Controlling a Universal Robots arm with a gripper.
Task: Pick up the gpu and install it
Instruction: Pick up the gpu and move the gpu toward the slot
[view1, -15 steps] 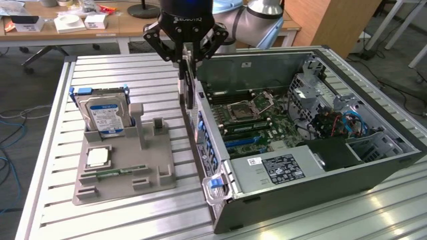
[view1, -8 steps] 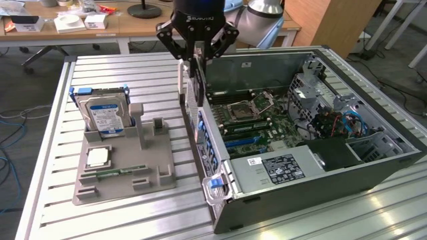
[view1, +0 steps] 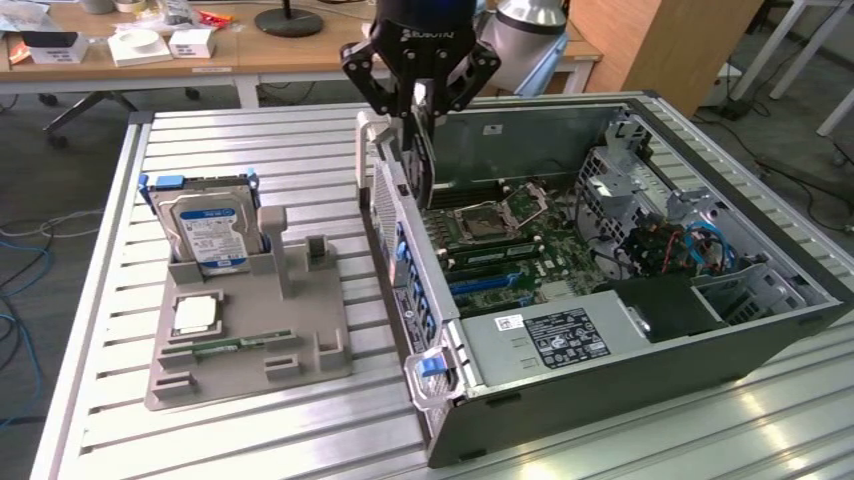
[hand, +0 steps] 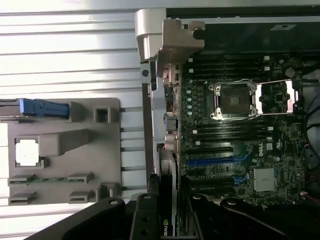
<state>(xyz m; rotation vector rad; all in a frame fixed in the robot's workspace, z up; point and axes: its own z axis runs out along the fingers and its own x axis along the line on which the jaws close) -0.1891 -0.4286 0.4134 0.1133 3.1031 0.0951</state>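
1. Overhead, the claw (view1: 422, 105) pinches the graphics card (view1: 420, 165); the card hangs edge-on over the open computer case (view1: 747, 335), near its perforated end wall;
2. the case lies on a ribbed metal table (view1: 267, 140); beside it, a grey tray (view1: 254, 345) holds a hard drive (view1: 207, 225);
3. wooden desks (view1: 160, 62) stand behind; cables (view1: 20, 255) trail across the floor.

The gpu (view1: 422, 165) hangs upright, seemingly just inside the computer case (view1: 747, 340).

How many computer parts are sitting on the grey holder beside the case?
3: the blue-labelled hard drive upright at the far end of the holder, a silver processor chip flat in the middle, and a green memory stick nearer the camera. The posts might hide something small.
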